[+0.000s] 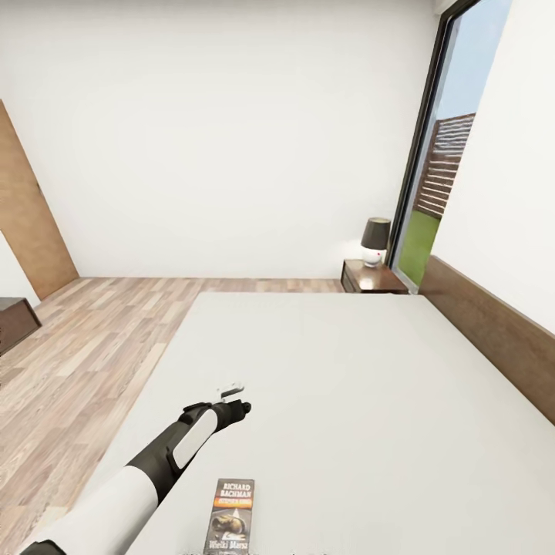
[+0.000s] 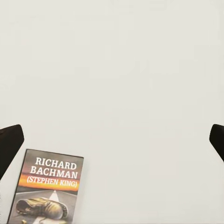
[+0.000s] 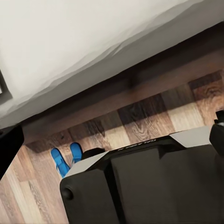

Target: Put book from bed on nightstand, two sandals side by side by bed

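Reaching out over the bed (image 1: 347,370), the left arm (image 1: 154,462) stretches across the pale mattress with its left gripper (image 1: 233,391) hovering above the sheet, holding nothing. In the left wrist view the two dark fingertips (image 2: 9,144) sit at opposite edges of the picture, wide apart — the jaws stand fully spread. The book (image 1: 231,515) lies flat on the mattress near the robot's side of the bed, just beside the left forearm and apart from the gripper; its dark cover shows white "RICHARD BACHMAN" lettering, an orange band and a pale picture of a boot (image 2: 46,189).

At the far corner of the room the nightstand (image 1: 371,279) stands against the wall next to the headboard (image 1: 493,324), with a dark-shaded lamp (image 1: 375,240) on its top, beside the tall window (image 1: 443,154). Wood-plank floor (image 1: 85,347) runs along the bed's left side.

The right wrist view looks down past the mattress edge and dark bed frame to the floor, where the two blue sandals (image 3: 65,158) lie close together, partly hidden behind the robot's dark base (image 3: 149,182). The right gripper's fingertips (image 3: 8,149) also sit at opposite edges — spread and empty.
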`<state>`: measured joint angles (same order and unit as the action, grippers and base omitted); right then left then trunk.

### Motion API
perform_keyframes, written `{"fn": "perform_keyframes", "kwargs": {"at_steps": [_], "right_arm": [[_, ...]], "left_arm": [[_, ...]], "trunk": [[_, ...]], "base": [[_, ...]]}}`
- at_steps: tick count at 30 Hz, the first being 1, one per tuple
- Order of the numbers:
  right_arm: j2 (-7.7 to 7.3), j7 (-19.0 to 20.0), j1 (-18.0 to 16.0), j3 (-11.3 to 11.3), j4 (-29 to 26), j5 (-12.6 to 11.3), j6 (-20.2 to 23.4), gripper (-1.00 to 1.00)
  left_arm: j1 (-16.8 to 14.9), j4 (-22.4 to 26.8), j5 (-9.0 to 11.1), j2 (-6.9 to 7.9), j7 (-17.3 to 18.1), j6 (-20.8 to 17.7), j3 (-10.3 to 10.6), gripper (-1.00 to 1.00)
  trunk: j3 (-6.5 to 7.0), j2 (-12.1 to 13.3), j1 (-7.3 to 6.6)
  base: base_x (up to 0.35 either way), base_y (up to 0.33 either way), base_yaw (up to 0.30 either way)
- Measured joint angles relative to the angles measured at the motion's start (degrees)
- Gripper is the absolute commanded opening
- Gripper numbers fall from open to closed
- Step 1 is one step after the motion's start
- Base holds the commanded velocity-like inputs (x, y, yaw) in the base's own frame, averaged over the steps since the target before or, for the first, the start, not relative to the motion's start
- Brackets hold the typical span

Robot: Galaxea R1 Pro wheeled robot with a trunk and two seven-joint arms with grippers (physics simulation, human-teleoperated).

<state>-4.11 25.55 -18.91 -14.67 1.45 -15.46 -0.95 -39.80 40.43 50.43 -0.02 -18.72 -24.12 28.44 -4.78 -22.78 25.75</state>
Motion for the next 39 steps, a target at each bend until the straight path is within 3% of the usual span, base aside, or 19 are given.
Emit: {"fn": "perform_keyframes", "kwargs": {"at_steps": [20,27,32,39], "right_arm": [[0.0,0.0,0.0,0.01,0.03,-0.01,0.0,1.0],[0.0,0.0,0.0,0.01,0.03,0.0,-0.02,1.0],[0.0,0.0,0.0,0.01,0.04,0.0,0.0,1.0],[0.0,0.0,0.0,0.01,0.04,0.0,0.0,1.0]], "left_arm": [[0.05,-0.03,-0.04,-0.7,0.33,-0.08,0.06,1.0],[0.05,-0.28,-0.17,-0.48,12.83,-3.92,-0.08,1.0],[0.05,-0.46,-0.23,-0.37,15.3,-5.51,-0.17,1.0],[0.05,-0.49,-0.23,-0.42,15.45,-5.51,-0.19,1.0]], "trunk": [[-1.75,0.0,0.0],[-2.36,-0.01,0.0],[-2.8,-0.01,0.0],[-3.41,-0.01,0.0]], "base": [[0.0,0.0,0.064],[0.0,0.0,0.064],[0.0,0.0,0.064],[0.0,0.0,0.064]]}}
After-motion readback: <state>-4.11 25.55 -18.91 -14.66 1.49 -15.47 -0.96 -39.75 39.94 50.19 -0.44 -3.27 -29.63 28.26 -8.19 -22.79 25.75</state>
